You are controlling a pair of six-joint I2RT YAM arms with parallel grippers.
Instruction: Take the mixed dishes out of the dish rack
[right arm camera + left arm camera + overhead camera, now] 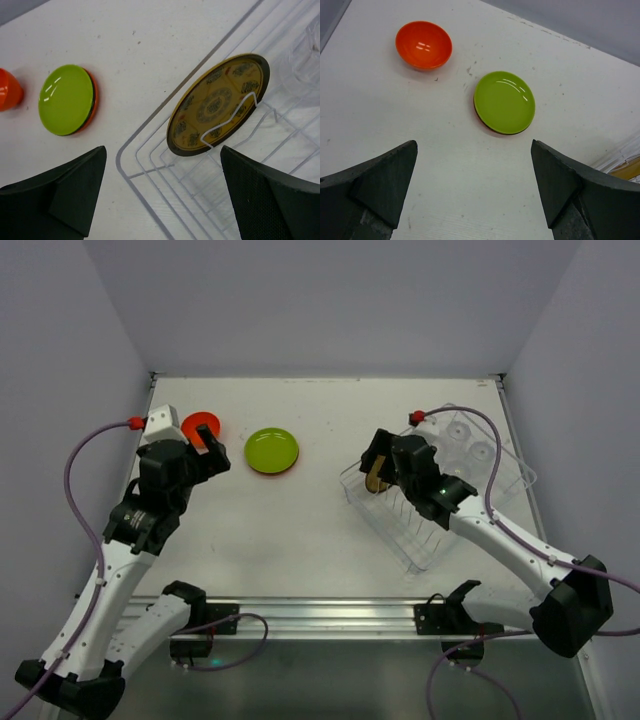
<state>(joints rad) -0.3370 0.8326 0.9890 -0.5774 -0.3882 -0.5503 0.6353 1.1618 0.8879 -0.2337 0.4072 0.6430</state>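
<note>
The clear dish rack stands at the right, also in the right wrist view. A brown-yellow patterned plate leans upright in its dividers, seen small from above. Clear cups sit in the rack's far end. The lime green plate lies on the table, stacked on a dark and an orange plate; it also shows in the left wrist view. The orange-red bowl sits left of it. My left gripper is open and empty above the table. My right gripper is open above the rack's corner.
White walls close the table at back and sides. A metal rail runs along the near edge. Cables loop from both arms.
</note>
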